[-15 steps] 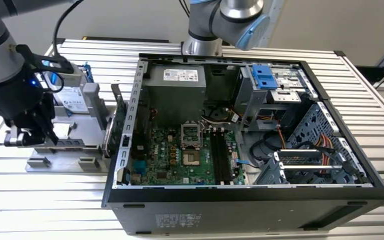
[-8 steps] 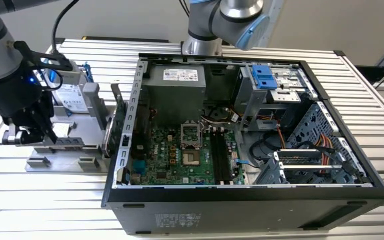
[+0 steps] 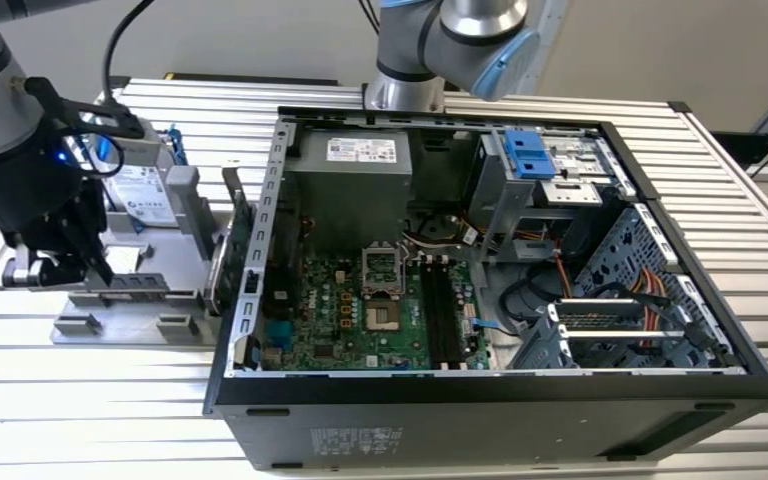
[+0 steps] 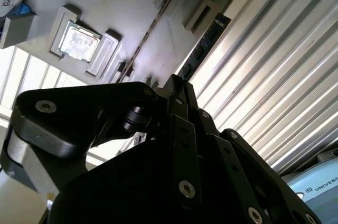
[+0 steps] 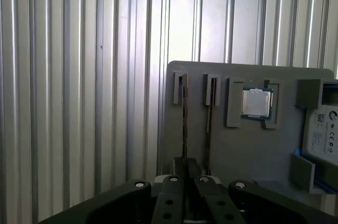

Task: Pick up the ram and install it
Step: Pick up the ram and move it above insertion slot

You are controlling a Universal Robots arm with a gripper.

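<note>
Pick-up stage, and the tool [image 5: 188,167] is down over the grey holder [image 5: 248,155] on the exterior view's left. Its fingers are drawn narrow, one on either side of the ram [image 5: 184,118]. It looks like a pinch on the stick's middle. The ram stands on edge above the holder, already lifted out of the outermost slot, nowhere near the computer.

By my reckoning the install half is untouched. The memory slots [image 3: 444,310] on the motherboard [image 3: 357,320] sit open inside the computer case [image 3: 491,400], well apart from the holder. Getting the stick out called for a straight pull along its slot with no twist, since a thin board like that would bind if tilted.

Neighbours now: a second stick [image 5: 210,113] stands in the slot next to the empty one. Beyond it lie a processor [image 5: 256,102] in its pocket and a hard drive [image 5: 322,134] at the holder's far end. Between the holder and the board rises the case wall [image 3: 261,230], which any carry has to clear. Another arm [image 3: 464,40] stands at the back of the ribbed tabletop [image 3: 91,400], behind the case and away from the work
</note>
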